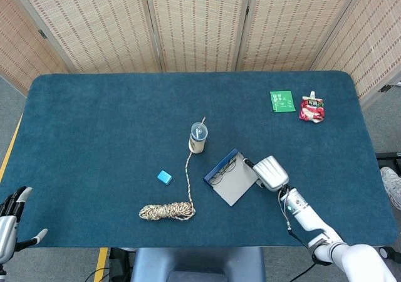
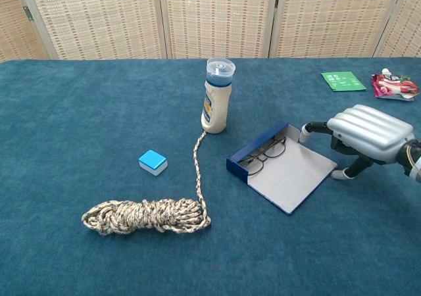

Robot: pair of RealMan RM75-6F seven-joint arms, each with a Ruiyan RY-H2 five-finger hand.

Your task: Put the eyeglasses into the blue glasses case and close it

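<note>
The blue glasses case point(image 1: 230, 176) point(image 2: 281, 166) lies open in the middle of the table, its grey lid flat toward the front right. The eyeglasses point(image 1: 222, 171) point(image 2: 262, 154) rest inside the blue tray part. My right hand point(image 1: 270, 173) point(image 2: 365, 135) hovers palm down at the case's right edge, fingers spread, one fingertip point(image 2: 304, 132) close to the case's far corner and another near the lid's right corner; it holds nothing. My left hand point(image 1: 9, 222) hangs open off the table's front left corner, seen only in the head view.
A bottle point(image 1: 198, 138) point(image 2: 217, 104) stands just behind the case, with a rope coil point(image 1: 166, 211) point(image 2: 146, 216) trailing from it to the front left. A small blue block point(image 1: 164, 177) point(image 2: 152, 162) lies left. A green card point(image 1: 282, 101) and a red pouch point(image 1: 312, 108) sit far right.
</note>
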